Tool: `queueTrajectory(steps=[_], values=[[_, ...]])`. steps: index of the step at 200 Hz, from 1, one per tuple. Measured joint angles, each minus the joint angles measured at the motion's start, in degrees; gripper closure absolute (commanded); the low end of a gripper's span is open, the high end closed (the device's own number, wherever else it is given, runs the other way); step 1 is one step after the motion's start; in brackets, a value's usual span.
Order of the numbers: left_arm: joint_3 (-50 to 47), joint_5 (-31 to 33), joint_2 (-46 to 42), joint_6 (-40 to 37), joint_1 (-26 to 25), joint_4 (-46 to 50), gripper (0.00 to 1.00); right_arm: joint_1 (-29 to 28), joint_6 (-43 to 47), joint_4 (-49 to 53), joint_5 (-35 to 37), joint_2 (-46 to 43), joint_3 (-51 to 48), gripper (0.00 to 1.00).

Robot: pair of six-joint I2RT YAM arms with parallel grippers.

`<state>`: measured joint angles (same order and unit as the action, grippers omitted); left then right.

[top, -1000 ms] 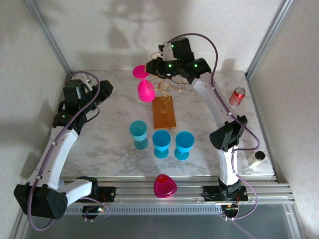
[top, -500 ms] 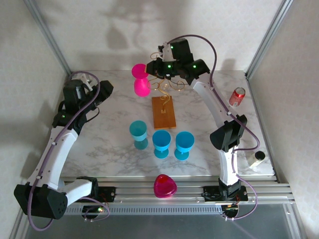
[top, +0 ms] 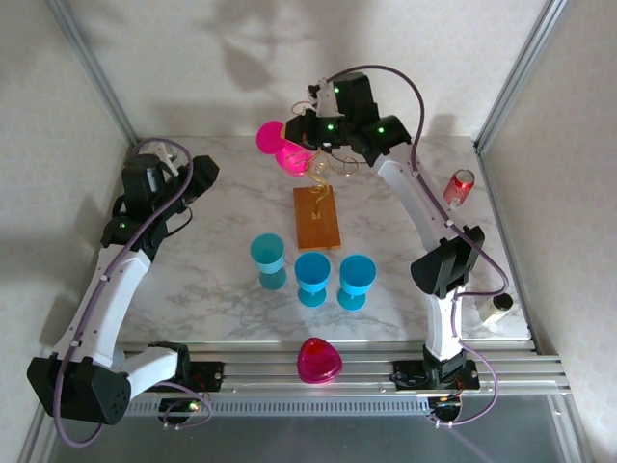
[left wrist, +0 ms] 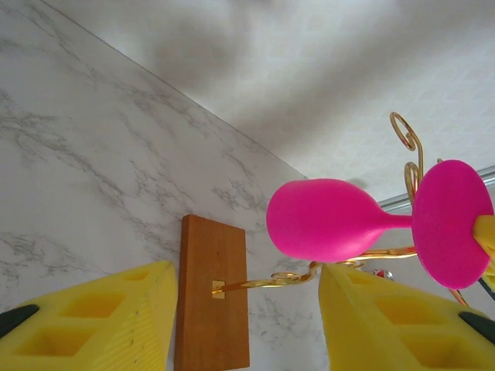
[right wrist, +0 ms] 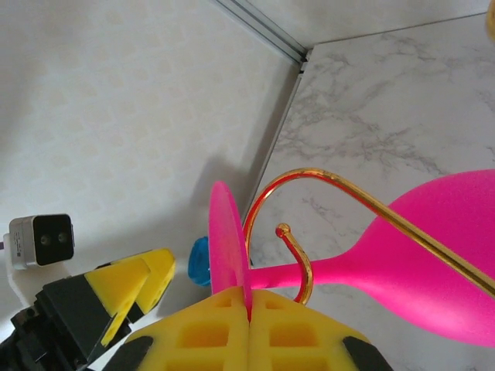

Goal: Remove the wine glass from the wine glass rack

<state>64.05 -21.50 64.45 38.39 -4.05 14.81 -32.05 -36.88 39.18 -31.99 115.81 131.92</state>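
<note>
Extraction step: my right pincer [right wrist: 249, 297] grips the foot of the pink plastic wine glass [right wrist: 433, 287]; next, I must slide its stem clear of the gold wire rack [top: 317, 218].

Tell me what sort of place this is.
Probably a robot lab test cell, not a home: robot arms bolted to an aluminium rail, a marble-patterned table boxed in by white panels, staged blue plastic goblets.

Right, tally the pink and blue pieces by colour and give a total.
Pink: 2, the wine glass at the wine glass rack and a pink piece on the near rail.
Blue: 3, the blue glasses in a row.
Total: 5.
</note>
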Motion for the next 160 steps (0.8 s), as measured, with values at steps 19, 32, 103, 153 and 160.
queueTrajectory(steps=[19, 32, 103, 153, 160], values=[[-0.1, 0.0, 0.0, 0.2, 0.1, 0.0, 0.49, 0.1, 0.0, 0.0, 0.0, 0.0, -0.7, 1.0], [-0.1, 0.0, 0.0, 0.2, 0.1, -0.1, 0.49, 0.2, -0.3, -0.4, -0.3, 0.0, -1.0, 1.0], [-0.1, -0.1, 0.0, 0.2, 0.2, -0.1, 0.49, 0.8, -4.0, -3.0, -2.8, 0.0, -1.6, 1.0], [-0.1, -0.2, 0.0, 0.2, 0.2, -0.1, 0.49, 1.2, -6.9, -5.5, -4.8, 0.0, -1.6, 1.0], [-0.1, -0.2, 0.0, 0.2, 0.2, -0.1, 0.49, 1.3, -7.2, -5.6, -5.1, 0.0, -1.5, 1.0]])
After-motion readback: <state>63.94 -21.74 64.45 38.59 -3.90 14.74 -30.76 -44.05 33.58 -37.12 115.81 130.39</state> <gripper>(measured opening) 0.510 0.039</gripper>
